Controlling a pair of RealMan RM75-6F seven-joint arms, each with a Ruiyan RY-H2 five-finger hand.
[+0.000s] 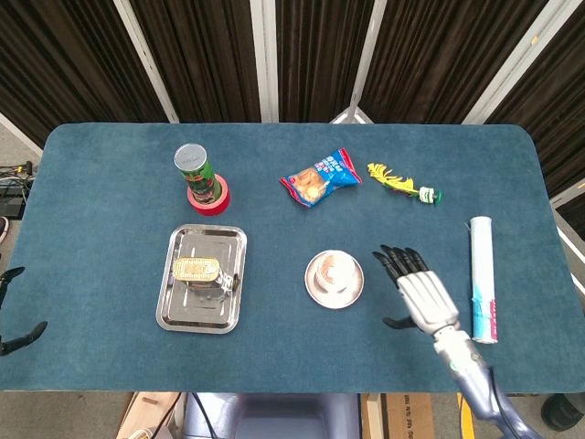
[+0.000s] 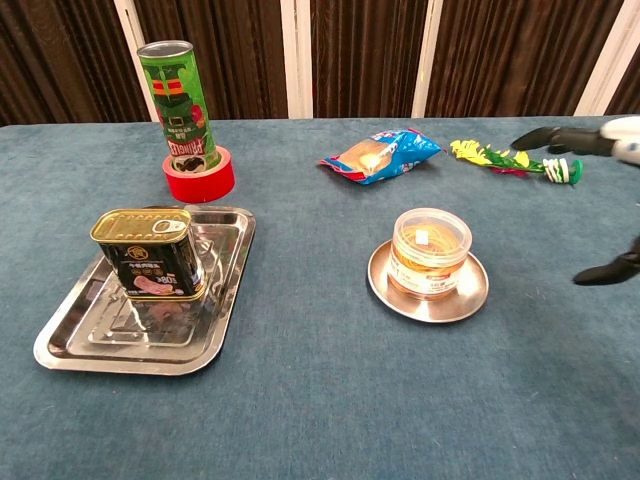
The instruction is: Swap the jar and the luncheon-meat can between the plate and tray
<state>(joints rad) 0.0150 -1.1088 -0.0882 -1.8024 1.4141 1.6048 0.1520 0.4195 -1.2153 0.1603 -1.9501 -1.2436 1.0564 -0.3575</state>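
Note:
A clear jar (image 1: 333,271) (image 2: 430,252) with yellowish contents stands on a small round metal plate (image 1: 317,293) (image 2: 442,303) near the table's middle. The luncheon-meat can (image 1: 197,270) (image 2: 148,253) stands upright in a rectangular steel tray (image 1: 201,309) (image 2: 120,340) to the left. My right hand (image 1: 417,291) (image 2: 598,205) hovers open just right of the jar, fingers spread, thumb apart, not touching it. My left hand (image 1: 13,311) shows only as dark fingertips at the left edge, holding nothing.
A green chips tube (image 1: 194,169) (image 2: 180,105) stands inside a red tape roll (image 1: 213,198) (image 2: 200,180) behind the tray. A snack bag (image 1: 318,177) (image 2: 382,154) and a yellow-green feather toy (image 1: 400,182) (image 2: 510,159) lie at the back. A white tube (image 1: 482,274) lies at the right.

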